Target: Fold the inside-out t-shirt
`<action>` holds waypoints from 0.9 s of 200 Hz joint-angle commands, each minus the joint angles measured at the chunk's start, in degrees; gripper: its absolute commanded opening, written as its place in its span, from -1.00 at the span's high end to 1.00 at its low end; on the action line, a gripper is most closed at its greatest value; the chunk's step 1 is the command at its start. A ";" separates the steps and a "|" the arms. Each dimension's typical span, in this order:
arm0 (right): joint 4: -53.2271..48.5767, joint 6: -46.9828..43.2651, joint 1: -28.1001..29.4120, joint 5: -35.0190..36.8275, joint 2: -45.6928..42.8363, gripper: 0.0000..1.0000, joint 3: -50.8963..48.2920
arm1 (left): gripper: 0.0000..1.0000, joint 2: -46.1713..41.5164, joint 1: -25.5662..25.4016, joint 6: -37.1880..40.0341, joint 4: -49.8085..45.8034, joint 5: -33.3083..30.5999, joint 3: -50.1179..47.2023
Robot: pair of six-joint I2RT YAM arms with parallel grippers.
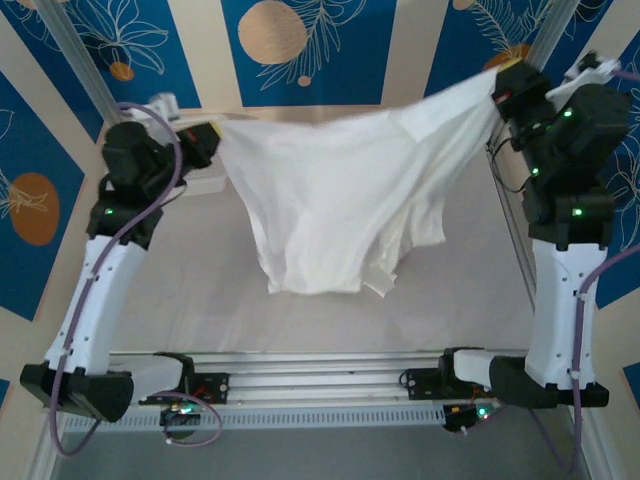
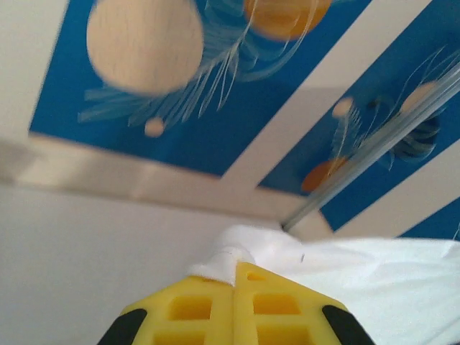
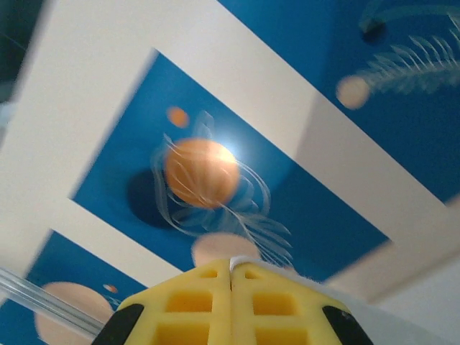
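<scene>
Both arms are up high! The left end effector [image 1: 208, 133] and right end effector [image 1: 503, 86] each clamp tight on an upper corner of the inside-out t-shirt [image 1: 340, 210], which hangs stretched above the desk [image 1: 190, 295], probably to smooth it flat before laying it down.

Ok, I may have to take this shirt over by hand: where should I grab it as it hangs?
Probably the taut top edge of the t-shirt, just inboard of the left tool and the right tool, coming from above. That edge is stretched nearly straight between them, while the lower part hangs loose and bunched.
</scene>
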 commanded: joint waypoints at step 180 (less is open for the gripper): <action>-8.61 18.02 -11.19 3.09 -38.54 1.00 -70.11 | 1.00 -32.49 1.89 -13.49 10.00 -1.92 -67.24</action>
